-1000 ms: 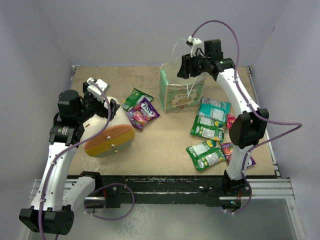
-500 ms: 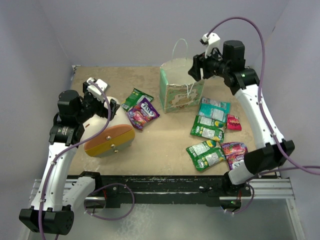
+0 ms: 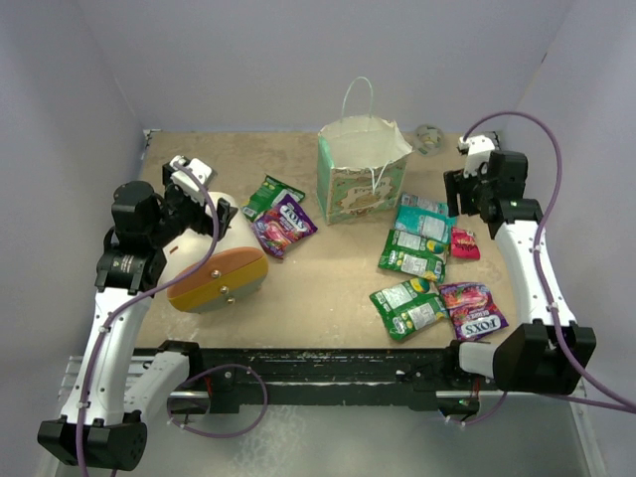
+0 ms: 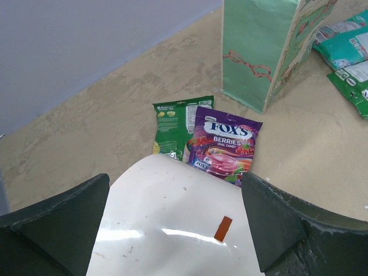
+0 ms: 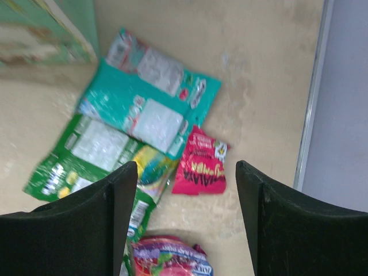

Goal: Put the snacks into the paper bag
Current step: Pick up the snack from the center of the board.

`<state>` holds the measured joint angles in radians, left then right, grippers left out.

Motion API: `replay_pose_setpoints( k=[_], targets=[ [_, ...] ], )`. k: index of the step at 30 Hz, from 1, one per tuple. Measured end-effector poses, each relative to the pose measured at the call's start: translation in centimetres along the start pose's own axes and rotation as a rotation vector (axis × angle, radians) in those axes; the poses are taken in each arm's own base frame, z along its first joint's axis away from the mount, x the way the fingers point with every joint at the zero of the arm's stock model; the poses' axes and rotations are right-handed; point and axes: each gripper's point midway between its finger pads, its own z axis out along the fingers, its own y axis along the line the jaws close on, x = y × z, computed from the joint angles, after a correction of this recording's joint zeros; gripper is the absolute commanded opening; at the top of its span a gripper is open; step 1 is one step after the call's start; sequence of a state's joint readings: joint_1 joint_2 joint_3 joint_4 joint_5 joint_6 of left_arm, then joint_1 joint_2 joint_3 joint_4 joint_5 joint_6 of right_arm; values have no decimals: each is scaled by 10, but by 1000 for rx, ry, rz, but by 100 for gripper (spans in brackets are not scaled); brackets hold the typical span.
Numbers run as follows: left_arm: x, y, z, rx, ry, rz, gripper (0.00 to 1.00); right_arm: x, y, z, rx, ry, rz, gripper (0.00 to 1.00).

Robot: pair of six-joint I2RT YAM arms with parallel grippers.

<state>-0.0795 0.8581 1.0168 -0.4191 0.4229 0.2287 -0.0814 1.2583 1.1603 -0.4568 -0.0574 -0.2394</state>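
Nearest, glossy packets lie flat on the tabletop. They look light and slippery, so pinch an edge. The right claw gapes empty above the small red packet. The left claw spreads wide over the cream cone. The paper bag stands beyond.

The paper bag is mint green with red swirls, unlike the purple packet, teal packet and red packet.

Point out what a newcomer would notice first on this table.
The upright paper bag with mint-green sides stands open at the far middle of the table. Glossy green and teal snacks lie scattered to its right, a purple FOXS packet to its left. A big cream cone-shaped object with an orange end lies at the left.
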Motion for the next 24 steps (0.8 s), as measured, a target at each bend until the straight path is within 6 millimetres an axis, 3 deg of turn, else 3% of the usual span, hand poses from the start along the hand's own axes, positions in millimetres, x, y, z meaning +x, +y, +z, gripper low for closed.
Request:
replay_pose_setpoints(
  k=[3, 9, 16, 24],
  targets=[
    [-4, -1, -4, -4, -14, 6, 99, 38, -2, 16, 15, 110, -31, 72],
    [-13, -2, -12, -14, -50, 23, 99, 79, -1, 43, 7, 240, -87, 71],
    [-9, -3, -11, -12, -45, 21, 99, 106, -9, 72, 34, 337, -145, 71],
    [-8, -3, -11, -11, -43, 20, 99, 128, -10, 88, 34, 394, -181, 71]
  ],
)
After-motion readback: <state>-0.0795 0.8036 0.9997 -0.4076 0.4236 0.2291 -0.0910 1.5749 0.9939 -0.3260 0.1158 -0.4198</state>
